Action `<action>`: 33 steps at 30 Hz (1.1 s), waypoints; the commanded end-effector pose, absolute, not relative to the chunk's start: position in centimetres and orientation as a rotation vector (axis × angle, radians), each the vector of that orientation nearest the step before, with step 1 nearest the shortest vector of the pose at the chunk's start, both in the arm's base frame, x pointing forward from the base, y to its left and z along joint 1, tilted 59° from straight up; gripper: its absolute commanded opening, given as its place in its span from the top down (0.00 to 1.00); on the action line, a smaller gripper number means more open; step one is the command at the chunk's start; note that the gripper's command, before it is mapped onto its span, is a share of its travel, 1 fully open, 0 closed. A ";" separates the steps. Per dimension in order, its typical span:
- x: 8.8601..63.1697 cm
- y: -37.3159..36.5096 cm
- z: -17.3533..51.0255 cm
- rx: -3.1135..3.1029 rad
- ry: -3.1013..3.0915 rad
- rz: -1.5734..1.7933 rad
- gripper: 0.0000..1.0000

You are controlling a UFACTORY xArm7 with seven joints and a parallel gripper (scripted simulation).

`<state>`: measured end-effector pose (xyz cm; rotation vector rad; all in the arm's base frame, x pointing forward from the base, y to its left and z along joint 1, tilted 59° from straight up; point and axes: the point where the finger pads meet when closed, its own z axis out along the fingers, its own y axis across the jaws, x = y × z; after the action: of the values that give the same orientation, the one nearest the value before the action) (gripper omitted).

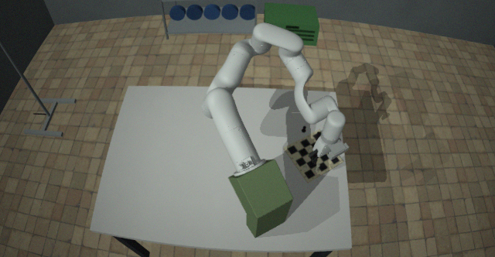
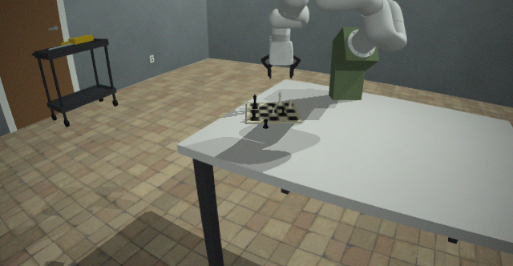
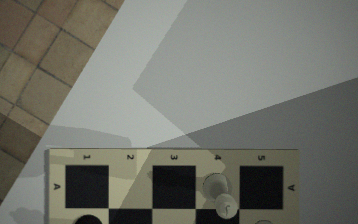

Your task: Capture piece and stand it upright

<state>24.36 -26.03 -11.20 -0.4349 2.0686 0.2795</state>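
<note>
A small chessboard lies near the table's edge. My gripper is open and empty, and hangs well above the board. A white piece stands upright on square A4, near the lower edge of the wrist view. A tall black piece stands at the board's corner, with other black pieces near it. A black pawn stands upright on the table just off the board. In the wrist view my fingers are out of sight, and a black piece is cut off by the lower edge.
The arm's green base block stands on the white table beside the board. The table's edge runs close to the board. A black cart stands far off on the floor.
</note>
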 end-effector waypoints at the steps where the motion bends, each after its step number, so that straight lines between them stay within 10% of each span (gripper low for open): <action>1: 24.2 -26.2 -11.2 -0.433 2.072 0.275 0.00; 33: 21.4 -27.5 -9.4 -0.433 2.072 0.275 0.00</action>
<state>22.10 -27.13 -9.79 -0.4337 2.0701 0.2774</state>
